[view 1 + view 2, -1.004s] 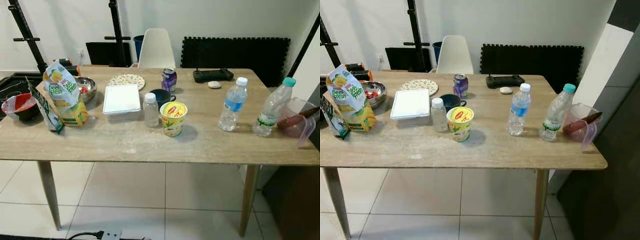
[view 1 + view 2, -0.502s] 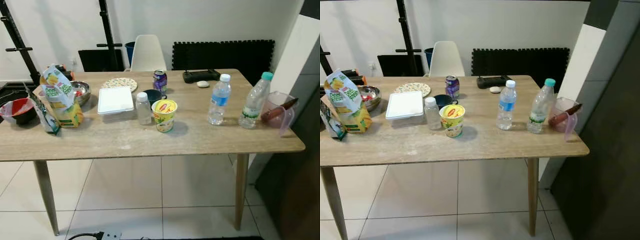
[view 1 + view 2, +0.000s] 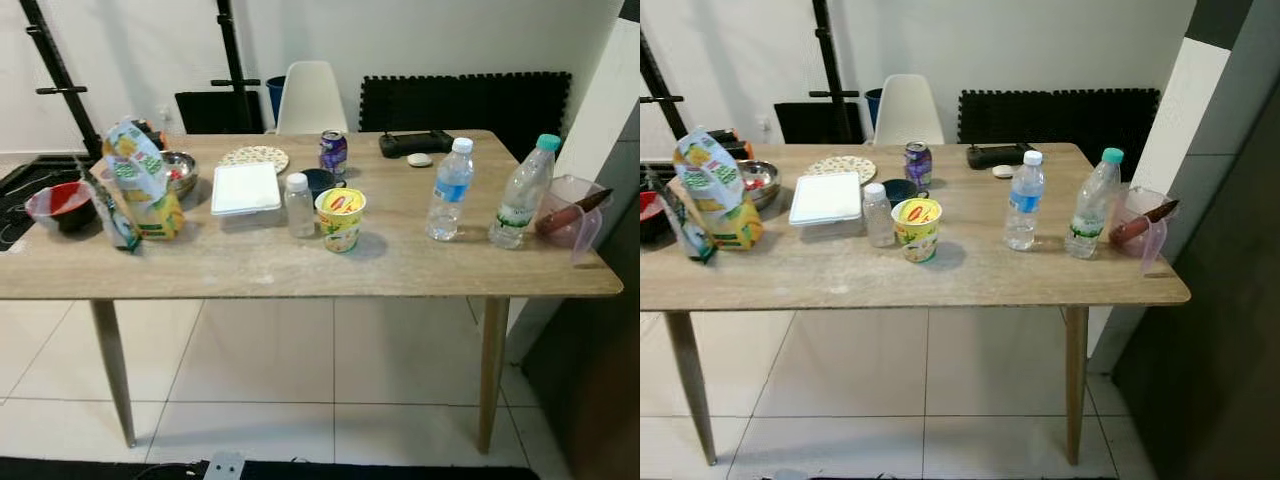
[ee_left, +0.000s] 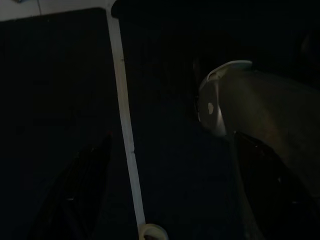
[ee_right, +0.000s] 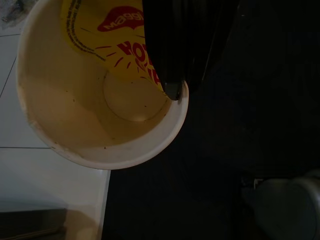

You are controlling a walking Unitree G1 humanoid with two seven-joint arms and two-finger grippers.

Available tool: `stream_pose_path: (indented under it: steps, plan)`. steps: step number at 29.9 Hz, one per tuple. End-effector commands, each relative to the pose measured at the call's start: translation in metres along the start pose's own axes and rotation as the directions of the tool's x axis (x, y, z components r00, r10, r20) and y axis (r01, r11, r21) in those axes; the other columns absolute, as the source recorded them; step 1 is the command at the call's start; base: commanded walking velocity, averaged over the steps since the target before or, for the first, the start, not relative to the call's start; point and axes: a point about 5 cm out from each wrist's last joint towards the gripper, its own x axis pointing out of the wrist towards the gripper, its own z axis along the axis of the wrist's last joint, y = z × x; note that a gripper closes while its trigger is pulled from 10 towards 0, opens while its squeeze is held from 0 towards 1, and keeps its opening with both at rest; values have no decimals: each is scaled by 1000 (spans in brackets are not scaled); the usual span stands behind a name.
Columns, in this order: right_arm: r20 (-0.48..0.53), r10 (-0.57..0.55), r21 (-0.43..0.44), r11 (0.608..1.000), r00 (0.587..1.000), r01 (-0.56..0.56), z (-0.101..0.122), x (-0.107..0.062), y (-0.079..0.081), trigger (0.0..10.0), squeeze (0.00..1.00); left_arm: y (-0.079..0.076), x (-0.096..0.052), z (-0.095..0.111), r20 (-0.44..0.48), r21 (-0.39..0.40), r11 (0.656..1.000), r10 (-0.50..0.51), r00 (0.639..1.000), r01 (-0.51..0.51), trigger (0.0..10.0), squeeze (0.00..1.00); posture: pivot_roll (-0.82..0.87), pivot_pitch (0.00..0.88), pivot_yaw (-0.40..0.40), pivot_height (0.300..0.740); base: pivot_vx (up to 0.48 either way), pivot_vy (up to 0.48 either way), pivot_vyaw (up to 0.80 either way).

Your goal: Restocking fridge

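Noodle cup in claw point(image 5: 100, 95): empty, cream inside, hanging over the floor tiles; its peeled-back yellow lid reads "Maggi" in red.
Right claw point(image 5: 172, 85): clamped on that cup's rim; one black finger shows, the other is hidden.
Left claw point(image 4: 170, 200): very dark; fingers spread apart, nothing between them but a pale strip beyond.
Noodle cup on worktop point(image 3: 340, 220): red and yellow lid, writing too small to read.
Worktop point(image 3: 300, 270): wood.
Snack bag point(image 3: 140, 195): green label, "Fresh" legible.
Water bottles: one with blue label, white cap, one with green label, green cap point(image 3: 522, 193); label text unreadable.
Can point(image 3: 333, 152): purple, brand unclear.
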Motion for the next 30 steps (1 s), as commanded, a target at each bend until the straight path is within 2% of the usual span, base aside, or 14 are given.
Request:
stream_pose_path:
  steps: [1, 9, 24, 30]
  plan:
    - [11, -5, -9, 1000, 1000, 5, 4, 0, -1, 10000, 0, -5, 0, -6, -18, 2, 1000, -13, 1000, 13, 10000, 0, -73, 0, -25, 740, 0, 0, 0]
    - [9, -4, -8, 1000, 1000, 4, 3, 0, -2, 10000, 0, -4, 0, -6, -18, 3, 1000, -12, 1000, 12, 10000, 0, -72, 0, -24, 740, -394, 0, 0]
    - [9, -6, -10, 1000, 1000, 6, 3, 0, -2, 10000, 0, -6, 0, -6, -17, 7, 1000, -14, 1000, 15, 10000, 0, -73, 0, -24, 740, 0, 0, 0]
    - [7, -7, -7, 1000, 1000, 7, 2, 0, -3, 10000, 0, -6, 0, -6, -19, 7, 1000, -14, 1000, 15, 10000, 0, -73, 0, -24, 740, -429, 0, 0]
